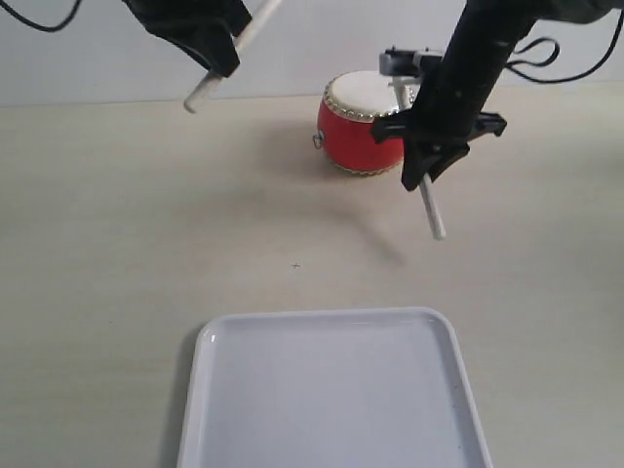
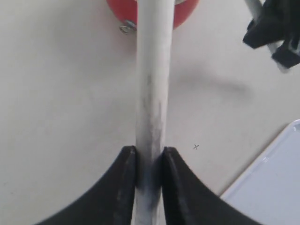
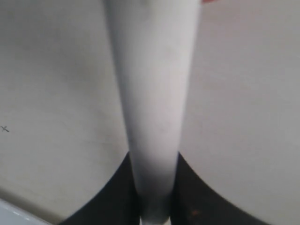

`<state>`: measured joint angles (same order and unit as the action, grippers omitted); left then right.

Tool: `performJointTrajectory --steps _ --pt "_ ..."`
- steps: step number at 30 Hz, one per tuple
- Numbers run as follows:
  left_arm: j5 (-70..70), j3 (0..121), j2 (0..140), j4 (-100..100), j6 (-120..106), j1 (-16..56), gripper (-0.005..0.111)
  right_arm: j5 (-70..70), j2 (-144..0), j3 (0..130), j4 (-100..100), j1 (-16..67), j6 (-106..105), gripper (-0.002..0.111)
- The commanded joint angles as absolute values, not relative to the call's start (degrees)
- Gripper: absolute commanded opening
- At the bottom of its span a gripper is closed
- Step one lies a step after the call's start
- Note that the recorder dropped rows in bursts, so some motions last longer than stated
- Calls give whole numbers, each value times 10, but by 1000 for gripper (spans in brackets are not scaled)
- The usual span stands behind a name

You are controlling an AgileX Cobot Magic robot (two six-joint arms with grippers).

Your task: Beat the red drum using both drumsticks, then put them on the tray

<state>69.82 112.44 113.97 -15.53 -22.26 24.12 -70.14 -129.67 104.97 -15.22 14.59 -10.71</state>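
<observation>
Drumsticks first, from the exterior view: the left gripper [image 1: 222, 66] is hanging high over the worktop's [image 1: 136, 244] far side, somewhat left of the middle, clamping the left drumstick [image 1: 200, 95] with its end tilting down and outward. The right gripper [image 1: 421, 175] is hovering just in front of the red drum [image 1: 349, 136], pinching the right drumstick [image 1: 432, 214], whose free end is pointing down towards the near edge. The drum is sitting by the far edge, right of the middle, with neither stick touching it. The tray [image 1: 331, 390] is lying at the near edge with no stick in it. Over to the left wrist view: black jaws are squeezing the pale shaft from both sides, and the stick is pointing at the drum's red wall and its little metal ring [image 2: 125, 27], with a corner of the tray showing off to one side. On to the right wrist view: the shaft is filling the picture and dark jaws are hugging its base, so the grip is looking firm. My read is that the beating stroke is calling for each tip to be coming down on the cream head, not the studded rim. The arms should be striking in turn.
</observation>
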Motion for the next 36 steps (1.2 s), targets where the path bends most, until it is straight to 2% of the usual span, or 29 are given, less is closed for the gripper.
performJointTrajectory --steps 1,9,17,26,36 --pt "700 1126 1119 -159 -218 224 0 -700 -1318 1044 -201 147 -104 0" --pt "700 1126 1123 -167 -218 223 0 -700 -1275 1044 -194 147 -108 0" --pt "700 1126 1124 -168 -218 223 0 -700 -1340 1044 -197 140 -99 0" --pt "700 1124 1167 -178 -218 228 0 -700 -1252 1068 -193 140 -99 0" --pt "700 1161 1280 -170 -218 276 0 -700 -1175 1072 -134 140 -104 0"
